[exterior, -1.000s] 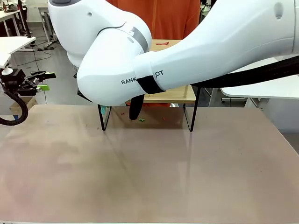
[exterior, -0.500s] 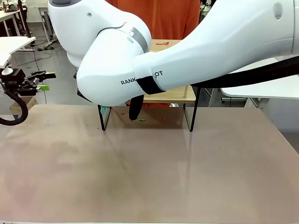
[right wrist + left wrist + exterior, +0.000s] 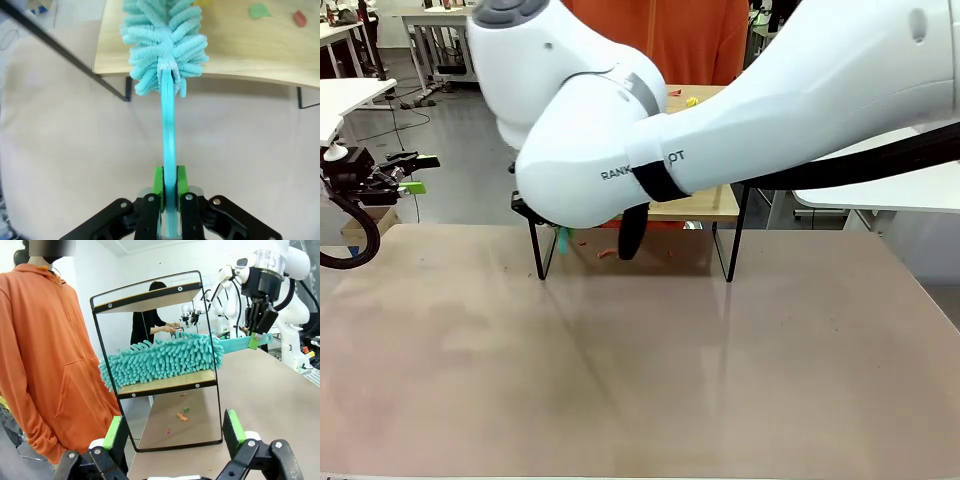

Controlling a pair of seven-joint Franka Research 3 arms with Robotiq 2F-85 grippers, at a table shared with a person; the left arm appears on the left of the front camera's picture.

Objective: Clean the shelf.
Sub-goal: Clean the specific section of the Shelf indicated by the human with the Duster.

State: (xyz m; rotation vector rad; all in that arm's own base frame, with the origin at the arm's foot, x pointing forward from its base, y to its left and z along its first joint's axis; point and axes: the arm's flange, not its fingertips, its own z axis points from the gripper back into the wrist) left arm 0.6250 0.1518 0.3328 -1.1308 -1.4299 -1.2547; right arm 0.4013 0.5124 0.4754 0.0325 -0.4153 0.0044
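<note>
The shelf stands far middle on the table, a teal duster across its lower board and scraps beneath. The right gripper pinches the duster's handle, and the right arm hides the shelf's left half from the front; a person in orange stands just beyond. The left gripper gapes wide and empty off the table's left.

Front view: my right arm covers most of the shelf. Right wrist view: duster head cut off at 12 o'clock. Left wrist view: my left end effector base cut off at 6 o'clock. Scraps under the shelf: too small to identify.
</note>
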